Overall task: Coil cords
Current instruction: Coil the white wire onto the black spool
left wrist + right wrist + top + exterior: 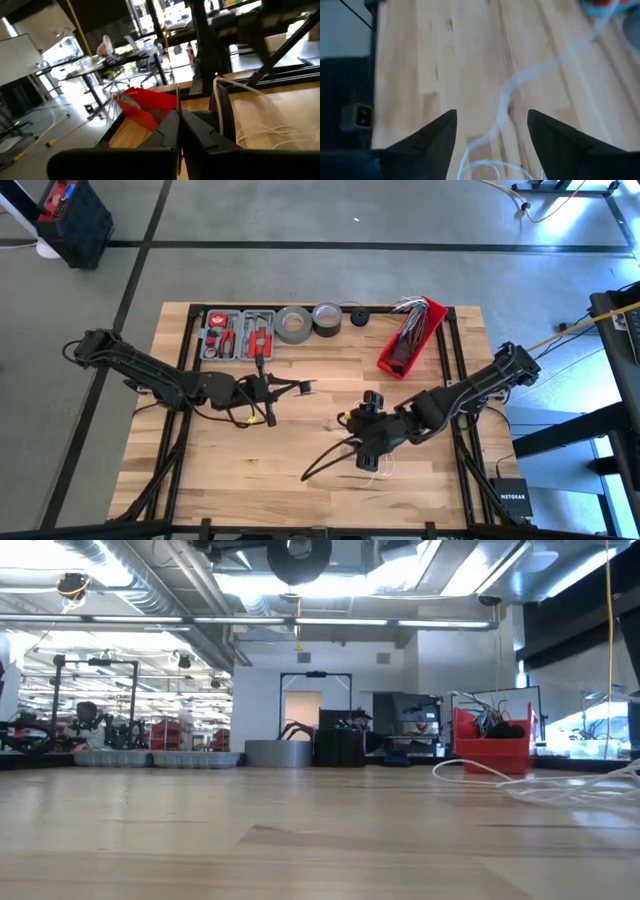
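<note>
Part of the white cord (506, 97) lies slack on the table, with loose loops near the front right (378, 470); it also shows in the low view (480, 772) and the left wrist view (260, 131). My right arm's own dark cable (325, 460) curves out beside its gripper. My right gripper (492, 127) is open above the table (367, 452), one finger on either side of the white cord, apart from it. My left gripper (179, 132) is shut and hovers left of the table's middle (300, 387); it holds an end of the white cord.
A grey tool tray (238, 333), two tape rolls (294, 324) and a small round black thing (358, 317) line the far edge. A red bin (410, 338) with cables stands at the far right. Bare wood lies between the grippers.
</note>
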Action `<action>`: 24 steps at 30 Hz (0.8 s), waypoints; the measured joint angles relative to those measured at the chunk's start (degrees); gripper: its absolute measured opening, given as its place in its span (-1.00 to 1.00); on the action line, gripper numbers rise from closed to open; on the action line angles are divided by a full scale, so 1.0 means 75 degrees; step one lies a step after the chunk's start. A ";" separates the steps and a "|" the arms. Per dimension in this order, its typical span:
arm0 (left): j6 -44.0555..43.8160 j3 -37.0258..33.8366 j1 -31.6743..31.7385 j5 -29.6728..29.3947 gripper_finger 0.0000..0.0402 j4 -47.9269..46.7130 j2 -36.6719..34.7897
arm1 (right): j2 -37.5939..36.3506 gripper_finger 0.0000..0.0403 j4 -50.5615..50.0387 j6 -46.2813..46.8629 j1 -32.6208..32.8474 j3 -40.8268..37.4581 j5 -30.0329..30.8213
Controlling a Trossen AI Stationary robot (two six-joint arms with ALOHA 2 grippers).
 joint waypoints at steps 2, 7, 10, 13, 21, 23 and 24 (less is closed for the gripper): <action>0.0001 -0.0001 -0.0003 -0.0027 -0.99 -0.0036 0.0000 | -0.0009 0.25 0.0011 -0.0242 0.0000 0.0185 0.0206; 0.0291 0.0002 -0.0150 0.1028 -0.99 -0.0116 0.0000 | -0.0009 0.23 -0.0176 -0.1244 0.0000 0.0237 0.1592; 0.0391 -0.0001 -0.0231 0.1905 -0.99 -0.0117 0.0000 | -0.0009 0.19 0.0166 -0.1982 -0.0044 0.0061 0.2081; 0.0550 -0.0001 -0.0280 0.2138 -0.99 -0.0116 0.0000 | 0.0026 0.13 0.1096 -0.3003 -0.0131 -0.0307 0.1950; 0.0512 0.0000 -0.0285 0.2177 -0.99 -0.0111 0.0000 | 0.0020 -0.16 0.4335 -0.4945 -0.0575 -0.1241 0.1581; 0.0505 0.0001 -0.0289 0.2242 -0.99 -0.0113 0.0001 | 0.0020 -0.22 0.4455 -0.4962 -0.0710 -0.1272 0.1311; 0.0508 0.0001 -0.0289 0.2264 -0.99 -0.0111 0.0003 | 0.0020 -0.24 0.4456 -0.4962 -0.0765 -0.1278 0.1152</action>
